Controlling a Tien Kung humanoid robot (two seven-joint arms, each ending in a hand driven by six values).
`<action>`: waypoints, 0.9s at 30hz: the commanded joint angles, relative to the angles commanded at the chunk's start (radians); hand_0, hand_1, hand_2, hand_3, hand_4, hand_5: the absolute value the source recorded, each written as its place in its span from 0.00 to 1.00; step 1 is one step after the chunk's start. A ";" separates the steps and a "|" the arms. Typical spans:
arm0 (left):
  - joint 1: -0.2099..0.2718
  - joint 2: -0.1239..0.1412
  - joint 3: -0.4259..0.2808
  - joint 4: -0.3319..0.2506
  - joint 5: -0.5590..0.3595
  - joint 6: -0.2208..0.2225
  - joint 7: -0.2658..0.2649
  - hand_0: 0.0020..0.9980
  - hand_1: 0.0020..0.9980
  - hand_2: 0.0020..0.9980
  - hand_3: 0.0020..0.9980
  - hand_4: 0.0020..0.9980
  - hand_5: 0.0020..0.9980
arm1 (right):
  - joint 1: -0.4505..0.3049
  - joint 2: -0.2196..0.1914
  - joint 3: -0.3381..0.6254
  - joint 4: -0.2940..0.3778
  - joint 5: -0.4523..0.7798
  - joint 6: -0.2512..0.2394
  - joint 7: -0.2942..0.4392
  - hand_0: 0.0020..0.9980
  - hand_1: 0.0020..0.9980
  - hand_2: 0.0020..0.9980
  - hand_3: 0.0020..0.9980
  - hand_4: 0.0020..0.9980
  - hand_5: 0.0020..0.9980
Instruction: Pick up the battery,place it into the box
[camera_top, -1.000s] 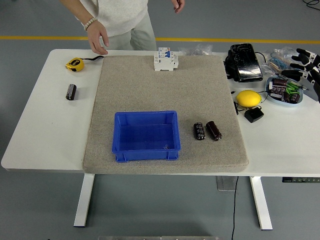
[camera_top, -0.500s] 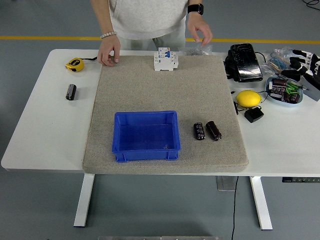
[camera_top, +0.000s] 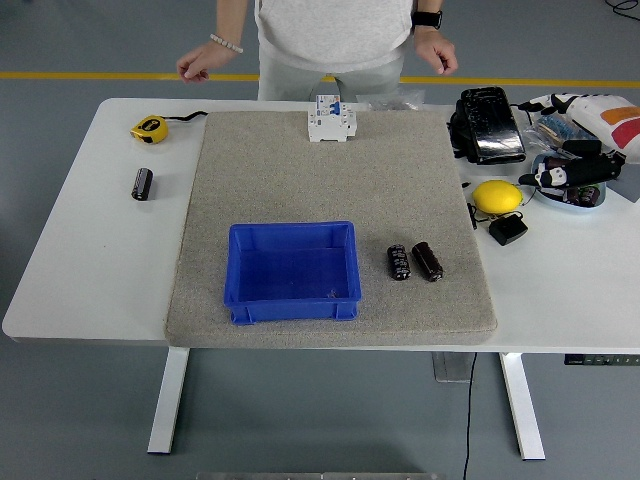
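Two black cylindrical batteries (camera_top: 399, 262) (camera_top: 428, 261) lie side by side on the grey mat (camera_top: 330, 180), just right of the blue box (camera_top: 292, 304). The box sits open at the mat's front middle. A third black battery (camera_top: 142, 184) lies on the white table at the left. My right hand (camera_top: 545, 178) comes in from the right edge, fingers stretched leftward and holding nothing, above a blue dish (camera_top: 548, 196), well behind and to the right of the two batteries. My left arm is out of view.
A person stands at the far side with both hands (camera_top: 196, 67) (camera_top: 438, 52) lifted off the table. On the table are a yellow tape measure (camera_top: 149, 128), a white circuit breaker (camera_top: 331, 120), a black device (camera_top: 487, 125), a yellow round object (camera_top: 497, 196) and a black adapter (camera_top: 508, 229).
My right hand has moved in leftward from the edge and turned over the blue dish. The person's hands have lifted off the mat and table. The batteries and box have not moved.
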 joint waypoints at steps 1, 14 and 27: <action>0.000 0.000 0.000 0.000 0.000 0.001 0.000 0.77 0.80 0.85 0.76 0.76 0.53 | 0.019 0.000 -0.038 0.002 -0.045 -0.003 0.004 0.77 0.78 0.81 0.85 1.00 0.27; 0.009 0.001 0.002 -0.004 -0.001 0.008 0.005 0.77 0.79 0.84 0.76 0.76 0.53 | 0.189 0.135 -0.421 -0.103 -0.286 -0.040 0.030 0.74 0.74 0.78 0.83 1.00 0.18; 0.010 0.005 0.002 -0.006 0.005 0.015 0.007 0.76 0.77 0.83 0.75 0.76 0.53 | 0.233 0.240 -0.514 -0.194 -0.228 0.026 0.018 0.73 0.72 0.74 0.83 1.00 0.16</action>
